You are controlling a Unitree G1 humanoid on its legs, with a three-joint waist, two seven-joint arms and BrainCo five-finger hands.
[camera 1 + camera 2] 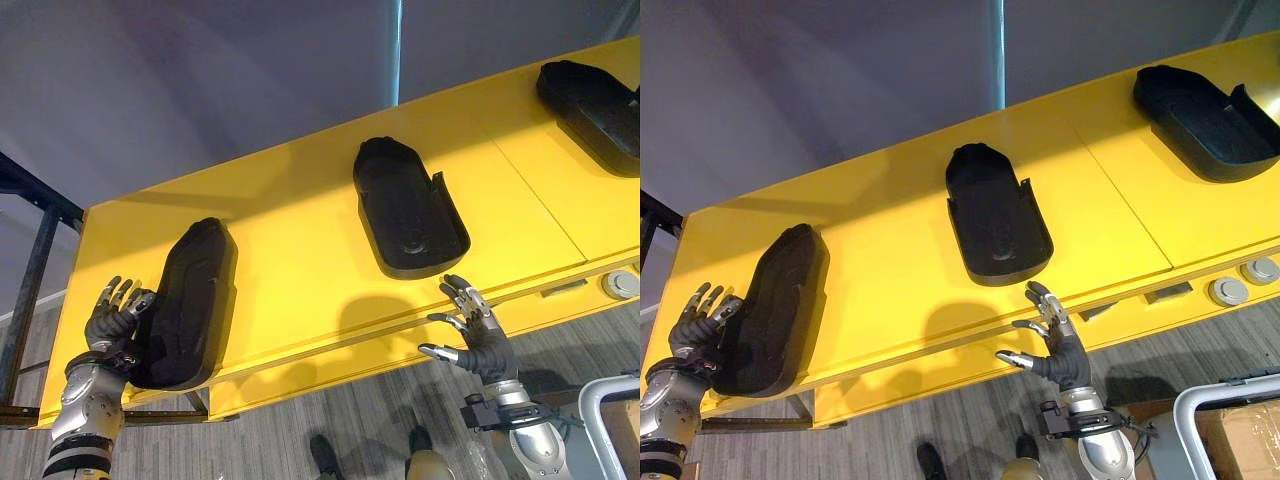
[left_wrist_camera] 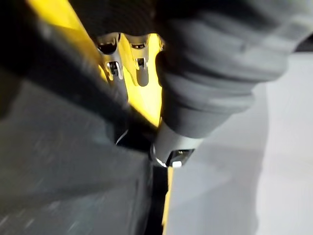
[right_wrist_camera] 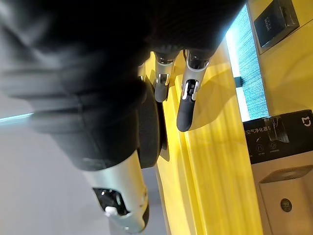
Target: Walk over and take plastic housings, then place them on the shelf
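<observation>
Three black plastic housings lie on the yellow shelf top (image 1: 300, 230). The left housing (image 1: 190, 300) lies hollow side up, and its near end sticks out past the front edge. My left hand (image 1: 108, 322) moves beside its left side with spread fingers (image 2: 141, 68). The middle housing (image 1: 405, 205) and the right housing (image 1: 590, 100) lie hollow side up. My right hand (image 1: 480, 340) hovers open with fingers spread at the front edge, just below the middle housing and apart from it. In the right wrist view its fingers (image 3: 188, 98) are straight over the yellow surface.
A dark metal frame (image 1: 30, 260) stands to the left of the shelf. Round grey buttons (image 1: 1228, 291) sit on the front edge at the right. Below it is grey wood floor (image 1: 330, 420), with a cardboard box (image 1: 1235, 430) behind a silver tube at lower right.
</observation>
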